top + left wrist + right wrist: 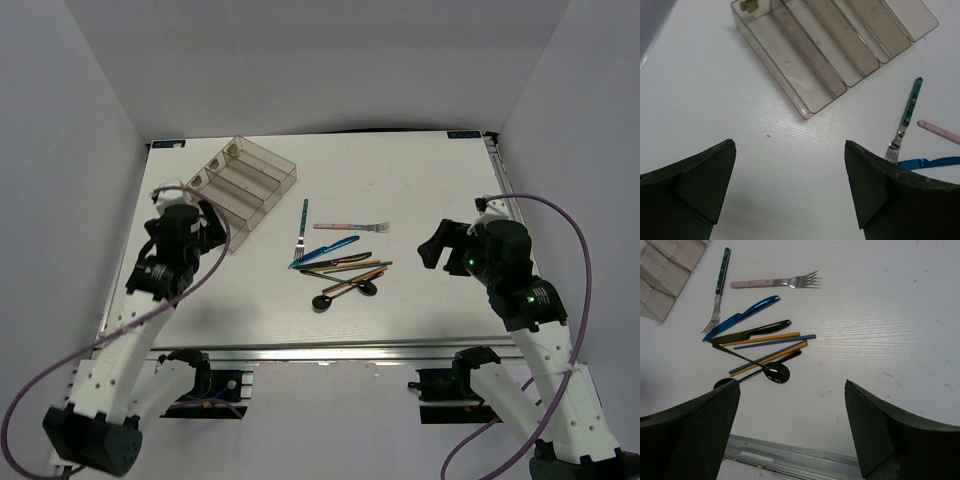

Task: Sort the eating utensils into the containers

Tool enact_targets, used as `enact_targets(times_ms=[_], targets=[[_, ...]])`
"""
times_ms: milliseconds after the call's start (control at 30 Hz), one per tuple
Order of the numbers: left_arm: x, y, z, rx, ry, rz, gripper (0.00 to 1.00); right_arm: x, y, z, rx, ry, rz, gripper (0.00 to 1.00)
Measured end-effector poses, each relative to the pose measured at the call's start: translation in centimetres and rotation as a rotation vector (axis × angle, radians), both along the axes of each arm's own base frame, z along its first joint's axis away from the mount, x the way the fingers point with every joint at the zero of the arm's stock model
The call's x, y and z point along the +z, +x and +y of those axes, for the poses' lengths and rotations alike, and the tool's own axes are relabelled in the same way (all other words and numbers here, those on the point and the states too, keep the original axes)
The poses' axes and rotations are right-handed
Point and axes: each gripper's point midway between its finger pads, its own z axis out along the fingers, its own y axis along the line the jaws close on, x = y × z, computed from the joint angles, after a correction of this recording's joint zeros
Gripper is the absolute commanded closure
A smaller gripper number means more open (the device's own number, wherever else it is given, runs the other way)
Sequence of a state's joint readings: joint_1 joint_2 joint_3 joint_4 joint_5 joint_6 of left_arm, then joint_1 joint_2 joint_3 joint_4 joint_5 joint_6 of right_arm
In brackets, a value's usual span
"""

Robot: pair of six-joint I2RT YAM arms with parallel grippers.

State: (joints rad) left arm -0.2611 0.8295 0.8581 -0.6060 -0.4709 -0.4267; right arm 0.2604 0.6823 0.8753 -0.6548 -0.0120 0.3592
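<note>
The clear four-compartment organizer tray (262, 172) lies at the back left, and its compartments look empty in the left wrist view (805, 65). The utensils lie loose at mid-table: a teal-handled fork (720, 285), a pink-handled fork (775, 282), a blue knife (747, 312), a black knife (757, 331), orange and dark chopsticks (767, 338), and black spoons (776, 372). My left gripper (205, 225) is open and empty over bare table just near of the tray. My right gripper (432, 247) is open and empty, right of the pile and apart from it.
Small tan labels (232, 150) mark the tray's far-left end. The metal front rail (790, 460) runs along the table's near edge below my right gripper. White walls enclose the table on three sides.
</note>
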Motion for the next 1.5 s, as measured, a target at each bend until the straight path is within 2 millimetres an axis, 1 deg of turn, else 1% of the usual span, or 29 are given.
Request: enact_targets(times_ms=[67, 133, 200, 233, 267, 300, 333, 367, 400, 433, 500, 533, 600, 633, 733, 900, 1133, 1267, 1300, 1333, 1400, 1433, 1500], targets=[[-0.1, 1.9, -1.7, -0.053, -0.015, 0.06, 0.02, -0.1, -0.1, 0.4, 0.018, 0.01, 0.006, 0.11], [0.1, 4.6, -4.1, -0.117, -0.025, 0.107, 0.02, -0.1, -0.1, 0.6, 0.028, 0.015, 0.01, 0.11], [-0.3, 7.5, -7.9, -0.195, -0.011, 0.159, 0.02, -0.2, -0.1, 0.7, 0.033, 0.019, 0.015, 0.11], [-0.7, 8.5, -9.8, -0.233, -0.004, 0.175, 0.02, -0.3, -0.1, 0.7, 0.033, 0.018, 0.018, 0.11], [-1.6, 9.4, -11.9, -0.277, 0.007, 0.209, 0.02, -0.3, -0.1, 0.7, 0.032, 0.018, 0.019, 0.11], [-2.6, 10.1, -13.7, -0.312, 0.02, 0.247, 0.07, -0.4, -0.1, 0.6, 0.025, 0.016, 0.019, 0.11], [-3.6, 11.0, -15.6, -0.349, 0.023, 0.279, 0.09, -0.4, -0.1, 0.5, 0.02, 0.013, 0.019, 0.11], [-4.3, 11.4, -16.6, -0.373, 0.024, 0.303, 0.13, -0.4, 0.0, 0.4, 0.015, 0.012, 0.019, 0.11], [-5.8, 12.8, -18.1, -0.392, 0.033, 0.336, 0.15, -0.4, 0.0, 0.3, 0.011, 0.01, 0.02, 0.11], [-7.0, 13.5, -18.8, -0.402, 0.039, 0.364, 0.19, -0.4, 0.0, 0.3, 0.009, 0.01, 0.019, 0.11], [-9.6, 14.5, -19.5, -0.406, 0.049, 0.427, 0.26, -0.4, -0.1, 0.3, 0.01, 0.011, 0.017, 0.11], [-10.7, 14.8, -19.7, -0.408, 0.055, 0.452, 0.33, -0.3, -0.2, 0.3, 0.012, 0.013, 0.013, 0.11], [-12.6, 15.1, -19.9, -0.412, 0.064, 0.498, 0.4, -0.1, -0.4, 0.4, 0.018, 0.019, 0.004, 0.11], [-13.5, 15.1, -20.0, -0.416, 0.07, 0.523, 0.41, 0.0, -0.5, 0.4, 0.023, 0.023, 0.0, 0.11], [-15.1, 15.5, -20.3, -0.429, 0.072, 0.562, 0.41, -0.2, -0.9, 0.6, 0.037, 0.031, -0.002, 0.11], [-16.9, 15.4, -21.0, -0.456, 0.06, 0.601, 0.4, -1.0, -1.4, 1.0, 0.058, 0.04, 0.02, 0.11], [-17.8, 15.4, -21.6, -0.478, 0.039, 0.611, 0.4, -1.3, -1.7, 1.4, 0.077, 0.06, 0.037, 0.11], [-19.7, 15.2, -21.7, -0.481, 0.039, 0.639, 0.41, -1.2, -1.7, 1.6, 0.082, 0.067, 0.039, 0.11], [-20.4, 15.1, -21.6, -0.481, 0.041, 0.651, 0.43, -1.2, -1.8, 1.6, 0.084, 0.067, 0.039, 0.11], [-20.6, 15.1, -21.6, -0.479, 0.045, 0.651, 0.51, -1.2, -1.8, 1.6, 0.085, 0.068, 0.039, 0.11], [-20.5, 15.3, -21.6, -0.482, 0.045, 0.644, 0.59, -1.2, -1.8, 1.7, 0.088, 0.07, 0.04, 0.11], [-20.6, 15.3, -21.6, -0.481, 0.045, 0.643, 0.69, -1.2, -1.8, 1.7, 0.09, 0.072, 0.041, 0.11], [-20.5, 15.4, -21.6, -0.481, 0.048, 0.641, 0.81, -1.2, -1.8, 1.7, 0.092, 0.073, 0.041, 0.11]])
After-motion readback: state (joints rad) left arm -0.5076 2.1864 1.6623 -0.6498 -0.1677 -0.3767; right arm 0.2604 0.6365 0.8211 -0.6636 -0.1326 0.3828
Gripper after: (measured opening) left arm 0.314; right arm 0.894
